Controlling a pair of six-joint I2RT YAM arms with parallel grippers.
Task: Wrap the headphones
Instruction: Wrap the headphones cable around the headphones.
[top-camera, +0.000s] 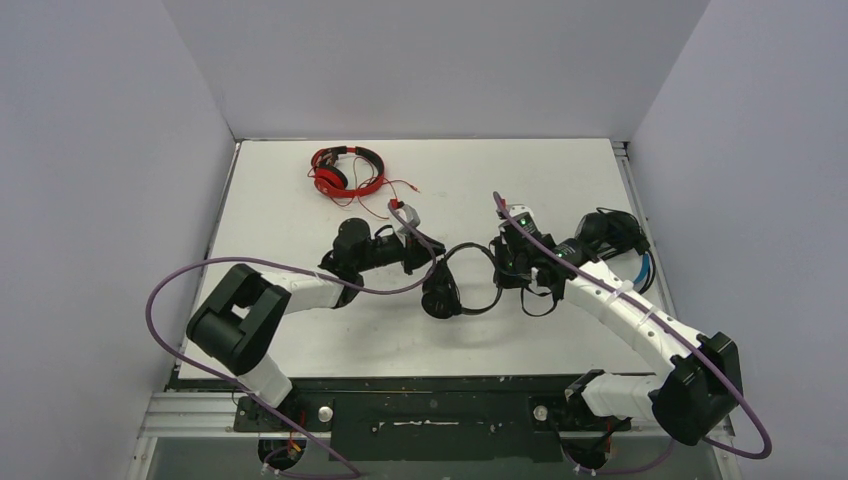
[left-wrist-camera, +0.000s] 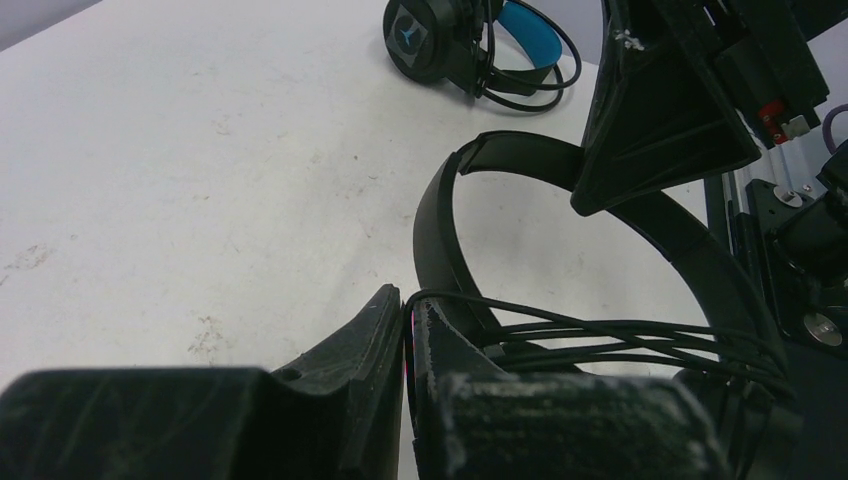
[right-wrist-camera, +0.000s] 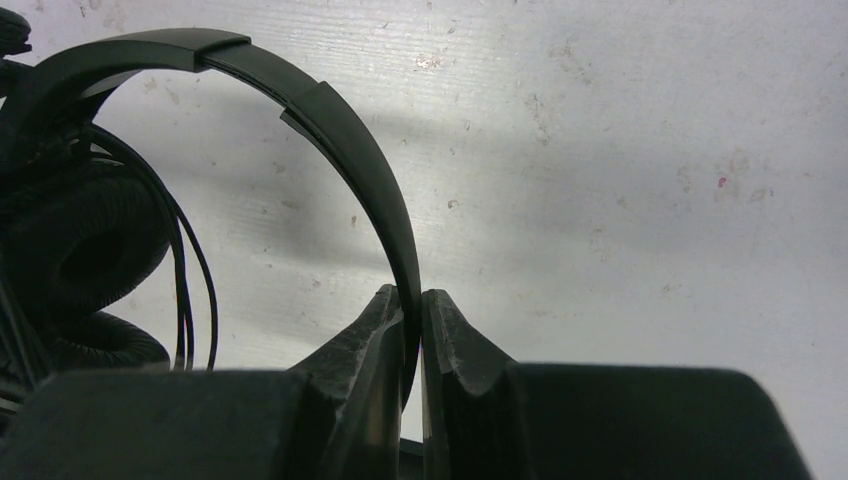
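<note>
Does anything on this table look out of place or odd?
Only the red over-ear headphones at the back: their thin red cord straggles loose over the white table instead of lying wound. Nothing looks spilled or broken.

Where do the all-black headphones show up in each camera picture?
Top external: black headphones at the picture's centre.
Left wrist: headband arching right of centre, cable below.
Right wrist: headband curving from upper left down to centre.
Shared landmark: right gripper, jaws pinching the headband.
</note>
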